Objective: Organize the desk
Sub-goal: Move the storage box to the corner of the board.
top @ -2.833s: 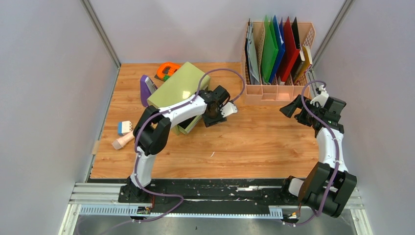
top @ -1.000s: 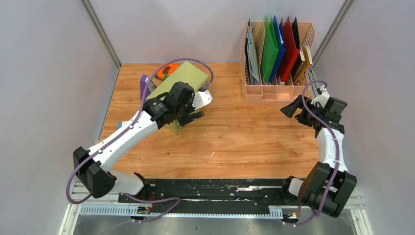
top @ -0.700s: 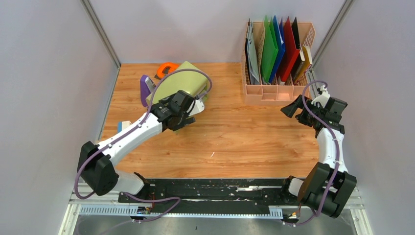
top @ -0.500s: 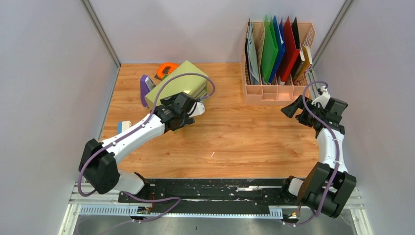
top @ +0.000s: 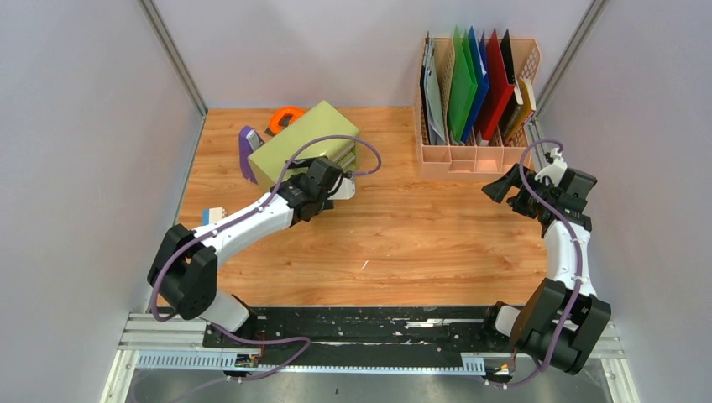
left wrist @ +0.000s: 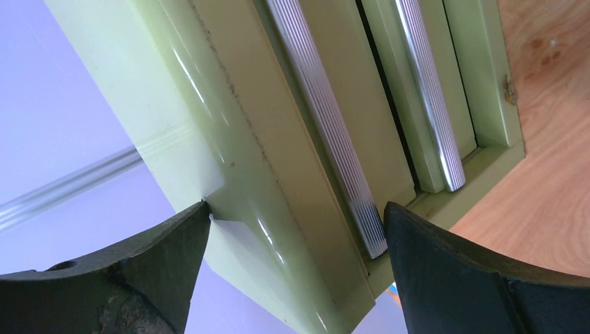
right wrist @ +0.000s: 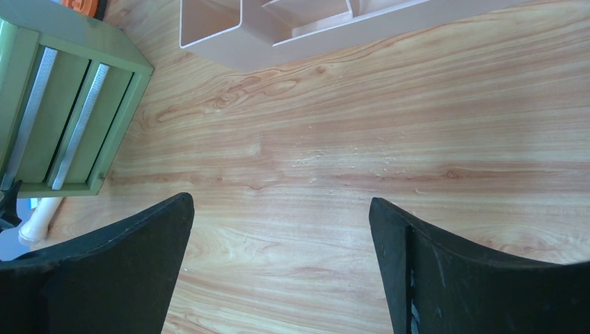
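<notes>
- The desk point(top: 420, 243) fills the middle of the top view, with its black and silver rail point(top: 378, 323) at 6 o'clock by the arm bases.
- The left gripper point(left wrist: 296, 212) has its jaws spread wide at the front of the olive-green drawer chest point(top: 306, 144), which sits at about 10 o'clock on the desk; the chest's corner lies between the jaws, though the close, skewed wrist view does not settle whether either one touches it.
- The right gripper point(right wrist: 282, 202) hangs at 3 o'clock, jaws wide apart and empty over bare wood.
- Risk: the chest looks wider than the spread jaws can span, so a squeeze here would likely catch only an edge; the glossy painted face gives little bite, and the box could slip or swivel.
- Risk: a push towards 11 o'clock would drive the chest into the purple object point(top: 249, 151) and the orange object point(top: 285, 119) crowded behind it; either might be shoved towards the desk edge.
- Risk: a pull on one of the ribbed handle strips point(left wrist: 327, 118) may drag the light chest along rather than open a drawer.
- Materials: the desk is warm orange-brown wood grain, flat and smooth; the chest is a boxy, shiny shell with ridged silver strips; the peach plastic file rack point(top: 470, 159) at 1 o'clock has perforated walls and holds thin, stiff folders point(top: 462, 84) standing upright.
</notes>
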Tool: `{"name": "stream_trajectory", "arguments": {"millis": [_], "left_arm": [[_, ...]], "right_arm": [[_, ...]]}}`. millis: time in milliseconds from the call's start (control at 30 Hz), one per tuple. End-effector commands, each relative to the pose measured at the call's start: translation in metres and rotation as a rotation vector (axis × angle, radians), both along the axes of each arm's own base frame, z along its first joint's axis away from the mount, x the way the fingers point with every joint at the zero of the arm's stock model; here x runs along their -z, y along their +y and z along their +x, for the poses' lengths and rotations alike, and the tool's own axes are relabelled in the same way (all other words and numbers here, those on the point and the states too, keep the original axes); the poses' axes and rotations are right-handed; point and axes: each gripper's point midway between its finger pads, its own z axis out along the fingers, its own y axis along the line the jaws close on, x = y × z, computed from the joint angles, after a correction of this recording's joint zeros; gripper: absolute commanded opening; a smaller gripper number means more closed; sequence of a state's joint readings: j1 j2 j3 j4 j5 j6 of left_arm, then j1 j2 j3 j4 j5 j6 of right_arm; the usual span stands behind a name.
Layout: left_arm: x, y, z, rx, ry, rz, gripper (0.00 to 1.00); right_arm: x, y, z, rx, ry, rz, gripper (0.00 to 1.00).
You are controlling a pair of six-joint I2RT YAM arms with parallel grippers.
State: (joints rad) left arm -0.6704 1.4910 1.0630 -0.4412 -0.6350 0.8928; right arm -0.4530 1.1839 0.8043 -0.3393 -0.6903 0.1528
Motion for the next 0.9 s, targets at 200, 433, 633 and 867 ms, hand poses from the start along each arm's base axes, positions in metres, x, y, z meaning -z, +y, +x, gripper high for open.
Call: {"name": "stream_trajectory", "arguments": {"millis": [200,433,633,867], "left_arm": [[0.037,-0.042,0.037,0.241,0.048,0.014,0.97],[0.044,-0.055,0.061,0.343,0.02,0.029,0.97],[0.053,-0.072,0.073,0.479,-0.009,0.068,0.96],[0.057,-0.085,0.1,0.606,-0.087,0.154,0.96]], "right_arm": [[-0.009,-0.001,0.003,-0.007,-0.045,-0.011,1.0],[-0.008,-0.002,0.003,-0.005,-0.043,-0.01,1.0],[-0.006,-0.004,0.002,0.0,-0.04,-0.01,1.0],[-0.005,-0.005,0.003,0.005,-0.036,-0.012,1.0]]}}
